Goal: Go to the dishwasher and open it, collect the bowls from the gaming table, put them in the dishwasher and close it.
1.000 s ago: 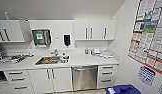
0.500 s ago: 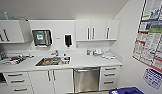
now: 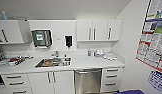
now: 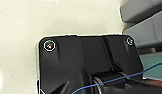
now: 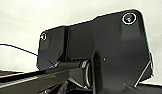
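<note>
A white kitchenette wall [image 3: 57,25] spans the head view, with a sloped ceiling above. Upper white cabinets [image 3: 99,30] hang at the right of the wall, and another upper cabinet [image 3: 8,33] hangs at the left. Below them runs a long white countertop [image 3: 82,62], its top carrying the smaller items. Under the countertop sits a row of white cabinet doors [image 3: 50,80] and drawers [image 3: 112,77]. The dishwasher [image 3: 87,80] stands between those doors and the right-hand drawers, its grey steel front shut, with a horizontal bar handle [image 3: 87,72] just under the countertop edge. A large poster [image 3: 153,37] covers the right side wall. A steel sink [image 3: 53,62] is set into the countertop, left of the dishwasher, with a faucet [image 3: 56,53] behind it. A paper towel dispenser [image 3: 42,38] and a dark soap dispenser [image 3: 68,41] are mounted on the wall above the sink. Dishes and clutter [image 3: 14,60] lie at the countertop's left end; small bottles and items [image 3: 99,53] stand near its right end. Whether either end effector is wide or narrow, I cannot tell; the wrist views show dark robot plates against pale surfaces.
</note>
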### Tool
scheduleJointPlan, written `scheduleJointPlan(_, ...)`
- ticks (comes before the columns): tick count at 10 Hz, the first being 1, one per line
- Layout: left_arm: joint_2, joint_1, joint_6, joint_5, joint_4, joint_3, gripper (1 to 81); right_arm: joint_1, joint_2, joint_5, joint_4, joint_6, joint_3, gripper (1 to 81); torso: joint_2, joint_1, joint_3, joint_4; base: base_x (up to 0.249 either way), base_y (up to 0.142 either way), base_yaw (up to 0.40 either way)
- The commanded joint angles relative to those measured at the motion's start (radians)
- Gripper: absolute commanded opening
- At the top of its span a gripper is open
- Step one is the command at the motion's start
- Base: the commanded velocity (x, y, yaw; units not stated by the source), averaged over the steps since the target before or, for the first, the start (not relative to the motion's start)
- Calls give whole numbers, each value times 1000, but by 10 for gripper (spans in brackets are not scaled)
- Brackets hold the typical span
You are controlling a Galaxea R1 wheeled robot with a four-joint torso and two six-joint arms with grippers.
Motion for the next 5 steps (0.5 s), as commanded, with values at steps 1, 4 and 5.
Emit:
scheduleJointPlan(1, -15, -56, 1, 48, -4, 10, 811, 63, -14, -45, 8, -4, 10, 811, 0, 1, 0, 0, 122, 0, 0)
scheduleJointPlan(4, -16, -56, 1, 48, -4, 11, 811, 62, -11, -45, 7, -4, 10, 811, 0, 1, 0, 0, 135, 0, 0)
scheduleJointPlan(5, -18, -56, 1, 48, -4, 11, 811, 62, -9, -45, 7, -4, 10, 811, 0, 1, 0, 0, 136, 0, 0)
